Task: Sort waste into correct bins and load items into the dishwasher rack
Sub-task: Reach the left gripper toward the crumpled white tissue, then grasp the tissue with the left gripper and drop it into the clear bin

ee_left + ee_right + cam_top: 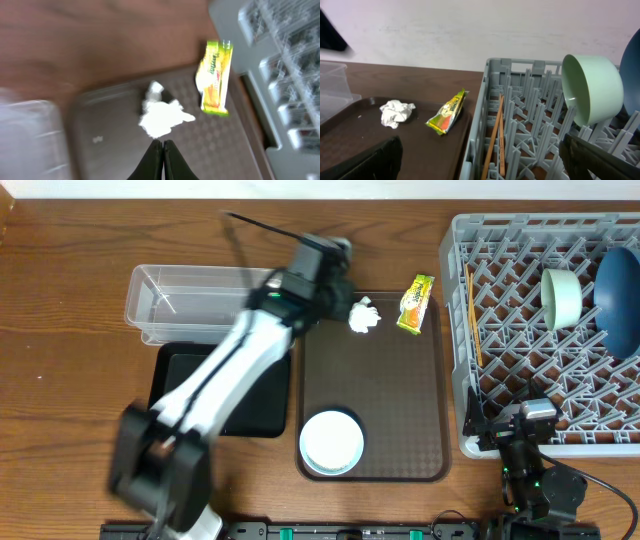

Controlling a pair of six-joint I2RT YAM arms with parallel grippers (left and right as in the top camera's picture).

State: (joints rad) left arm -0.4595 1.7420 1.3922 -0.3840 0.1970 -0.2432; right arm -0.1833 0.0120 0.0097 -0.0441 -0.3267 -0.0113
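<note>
The left gripper had its two dark fingers pressed together, with nothing between them. In the left wrist view the closed tips pointed at the crumpled white tissue wad, which lay just ahead of them and apart from them on the large brown serving tray. The small yellow-green snack wrapper lay flat beyond the tissue and to its right, near the tray's far right corner and beside the large light-grey plastic dishwasher rack. From overhead, the left arm reached across the shallow black rectangular tray and the clear plastic rectangular tub, both left of the brown tray. A white bowl stood at the brown tray's near edge, well apart from the closed claw.

The right gripper had its fingers spread wide and empty, held well above the table at the rack's near side. In the rack, the mint-green bowl stood on edge among the pegs with the large blue dish beside it. The thin wooden chopsticks lay along the rack's left wall.
</note>
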